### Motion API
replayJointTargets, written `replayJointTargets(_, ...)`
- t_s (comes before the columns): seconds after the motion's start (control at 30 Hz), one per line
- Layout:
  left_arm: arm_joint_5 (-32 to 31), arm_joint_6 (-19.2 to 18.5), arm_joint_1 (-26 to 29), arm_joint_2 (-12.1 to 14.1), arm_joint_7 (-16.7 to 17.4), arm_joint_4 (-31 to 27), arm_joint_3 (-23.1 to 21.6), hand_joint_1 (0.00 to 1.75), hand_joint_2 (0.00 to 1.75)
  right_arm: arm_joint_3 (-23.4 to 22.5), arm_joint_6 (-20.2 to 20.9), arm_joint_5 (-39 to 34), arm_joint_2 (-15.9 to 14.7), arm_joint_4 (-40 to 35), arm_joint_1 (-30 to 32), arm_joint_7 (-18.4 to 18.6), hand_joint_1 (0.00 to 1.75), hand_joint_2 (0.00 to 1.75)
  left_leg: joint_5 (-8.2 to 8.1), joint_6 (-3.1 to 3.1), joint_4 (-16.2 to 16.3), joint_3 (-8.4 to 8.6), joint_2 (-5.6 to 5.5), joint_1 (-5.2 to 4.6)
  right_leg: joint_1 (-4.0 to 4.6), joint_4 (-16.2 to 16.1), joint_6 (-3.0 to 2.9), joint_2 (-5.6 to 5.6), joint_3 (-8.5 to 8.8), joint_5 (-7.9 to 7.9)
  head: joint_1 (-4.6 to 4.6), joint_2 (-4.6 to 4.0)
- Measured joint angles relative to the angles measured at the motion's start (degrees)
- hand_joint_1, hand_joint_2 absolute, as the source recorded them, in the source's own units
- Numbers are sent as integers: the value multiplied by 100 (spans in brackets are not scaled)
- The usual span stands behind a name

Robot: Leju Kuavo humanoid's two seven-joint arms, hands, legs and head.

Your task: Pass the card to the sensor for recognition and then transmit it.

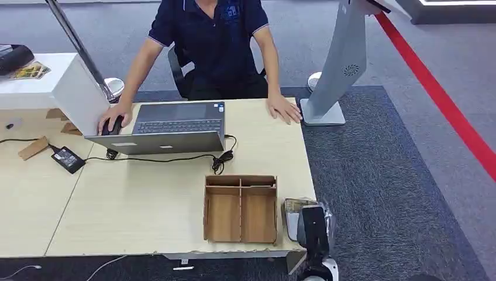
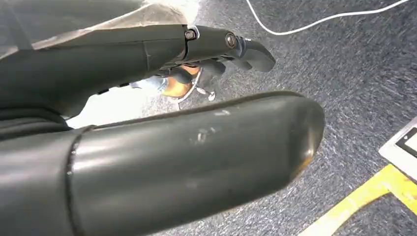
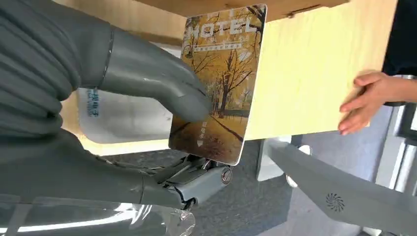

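Note:
My right hand (image 3: 147, 98) holds a hotel key card (image 3: 221, 83) printed with autumn trees, its thumb pressed on the picture side and dark fingers behind. The card stands upright by the table's near right corner, close over a white sensor box (image 3: 123, 123). From the head view, the right hand (image 1: 313, 231) hangs at that corner with the card (image 1: 297, 205) and the white sensor (image 1: 290, 225) beside it. My left hand (image 2: 196, 123) hangs over the carpet, fingers stretched out, holding nothing.
A person sits behind the table (image 1: 146, 205), one hand on a mouse (image 1: 115, 124), the other flat on the top (image 1: 283, 108). An open laptop (image 1: 175, 126), a wooden organizer (image 1: 241, 208) and a power adapter (image 1: 68, 158) lie there. A grey kiosk stand (image 1: 336, 70) rises at right.

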Motion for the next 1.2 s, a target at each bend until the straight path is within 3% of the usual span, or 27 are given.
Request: replayJointTargets(1.2, 17, 33, 0, 0, 5, 0, 11, 0, 0, 0, 0, -63, -37, 428, -28, -83, 175, 175, 0, 0, 0, -1, 0, 0, 0, 0, 0, 0, 0, 0, 2, 2)
